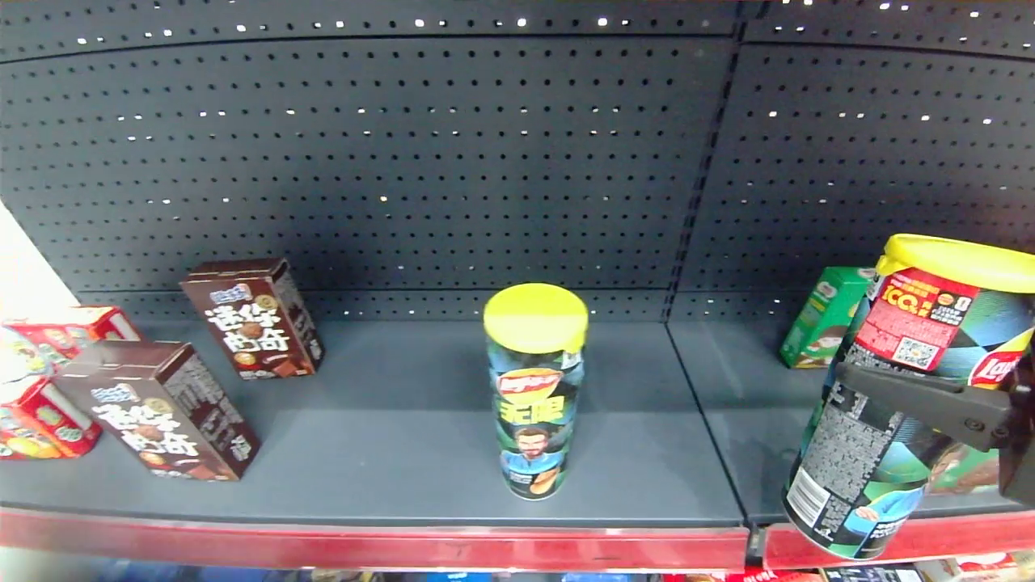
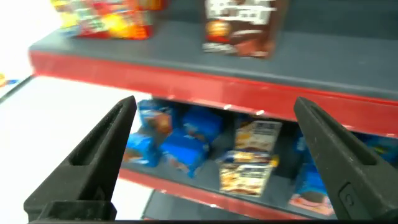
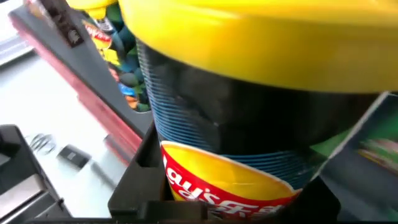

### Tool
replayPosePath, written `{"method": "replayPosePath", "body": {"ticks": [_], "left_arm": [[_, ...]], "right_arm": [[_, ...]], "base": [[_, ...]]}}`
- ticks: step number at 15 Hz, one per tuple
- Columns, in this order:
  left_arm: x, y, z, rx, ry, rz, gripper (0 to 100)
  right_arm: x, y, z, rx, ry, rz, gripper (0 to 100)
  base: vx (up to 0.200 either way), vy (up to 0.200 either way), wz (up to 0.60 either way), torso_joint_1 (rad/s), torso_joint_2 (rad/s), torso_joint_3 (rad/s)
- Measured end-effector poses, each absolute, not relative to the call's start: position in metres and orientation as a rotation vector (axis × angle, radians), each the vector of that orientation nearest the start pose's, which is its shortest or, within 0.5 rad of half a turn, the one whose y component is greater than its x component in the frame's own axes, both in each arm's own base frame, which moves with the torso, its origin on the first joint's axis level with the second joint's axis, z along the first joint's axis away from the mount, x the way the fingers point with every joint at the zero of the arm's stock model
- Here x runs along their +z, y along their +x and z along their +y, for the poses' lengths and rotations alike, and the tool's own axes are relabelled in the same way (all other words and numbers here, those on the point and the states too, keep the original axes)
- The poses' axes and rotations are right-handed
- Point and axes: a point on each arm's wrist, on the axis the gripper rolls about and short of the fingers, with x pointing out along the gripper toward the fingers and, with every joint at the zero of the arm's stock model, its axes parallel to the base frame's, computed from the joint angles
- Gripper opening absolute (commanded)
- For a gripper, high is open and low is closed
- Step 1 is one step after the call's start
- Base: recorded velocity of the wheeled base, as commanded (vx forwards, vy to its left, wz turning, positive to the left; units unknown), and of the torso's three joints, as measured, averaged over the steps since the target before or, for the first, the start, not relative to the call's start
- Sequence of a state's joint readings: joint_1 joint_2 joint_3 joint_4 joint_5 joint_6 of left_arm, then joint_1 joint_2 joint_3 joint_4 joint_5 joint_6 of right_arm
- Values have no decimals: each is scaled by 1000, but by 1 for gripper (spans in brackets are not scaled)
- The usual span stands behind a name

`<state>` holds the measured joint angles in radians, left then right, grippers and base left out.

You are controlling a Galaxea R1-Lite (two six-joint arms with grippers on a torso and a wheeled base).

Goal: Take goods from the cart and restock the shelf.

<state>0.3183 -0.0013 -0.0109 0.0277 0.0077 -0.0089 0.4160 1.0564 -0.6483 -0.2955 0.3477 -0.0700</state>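
Holding a tall cylindrical crisp can with a yellow plastic lid and blue-green printed wrap, my right gripper is clamped round its middle, one dark finger crossing the label. The grip sits at mid-height, probably so that the base stays free to meet the shelf first. The can is tilted, lid leaning right, at the near right of the scene. Its base is level with the red front lip, and I cannot tell whether it is over the board or just in front of it.

A second can of the same kind stands upright at the centre of the dark grey metal shelf board, which suggests a row for mine to join. Open board lies to its right.

My left gripper hangs with its fingers spread wide and nothing between them. It is low before the red lip, opposite blue packets on the tier below.

Surface and room: two brown cartons stand on the left, red-and-white packs at the far left edge, and a green carton at the right rear. A dark perforated back panel closes the bay.
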Motion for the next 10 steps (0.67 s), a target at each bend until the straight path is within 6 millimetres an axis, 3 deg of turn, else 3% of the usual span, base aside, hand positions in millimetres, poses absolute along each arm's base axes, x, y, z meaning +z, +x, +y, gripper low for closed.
{"method": "replayPosePath", "body": {"ticks": [6,10], "left_arm": [[76,-23,-7,325,-11,14,100],[76,-23,-7,325,-11,14,100]], "right_arm": [[253,130,66,772,-51,65,0],[252,149,74,763,-55,16,0]], "base": [[0,0,0,0,0,0],[0,0,0,0,0,0]]}}
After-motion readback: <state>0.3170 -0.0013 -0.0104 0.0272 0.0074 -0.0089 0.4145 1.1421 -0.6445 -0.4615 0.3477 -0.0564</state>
